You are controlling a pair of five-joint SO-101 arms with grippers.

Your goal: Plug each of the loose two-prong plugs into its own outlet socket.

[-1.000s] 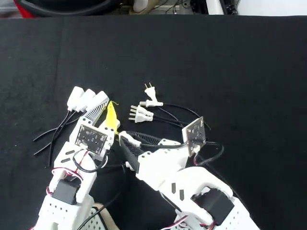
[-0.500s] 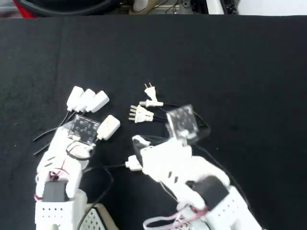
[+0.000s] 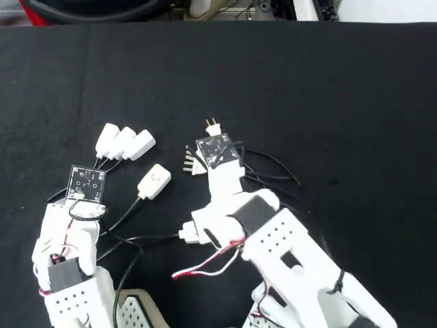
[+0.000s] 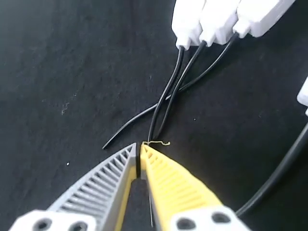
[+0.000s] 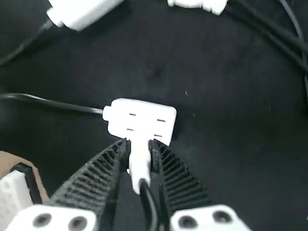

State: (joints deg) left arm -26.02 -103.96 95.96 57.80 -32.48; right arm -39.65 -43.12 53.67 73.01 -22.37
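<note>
Two claws: left [image 4: 139, 147] is pinched shut, empty — right [image 5: 139, 143] is clamped on a plug [image 5: 139, 166].
Socket [image 5: 140, 117]: touched by the plug's nose, axes in line — 6 o'clock from the loose plug [image 3: 213, 128].
Nearer arm: right.

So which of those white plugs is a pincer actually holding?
The plug clamped in the right pincer, against the slotted socket; the pronged plugs lie loose on the table.

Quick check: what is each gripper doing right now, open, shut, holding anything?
Left gripper: shut, holding nothing.
Right gripper: shut on a white plug at the outlet socket.
</note>
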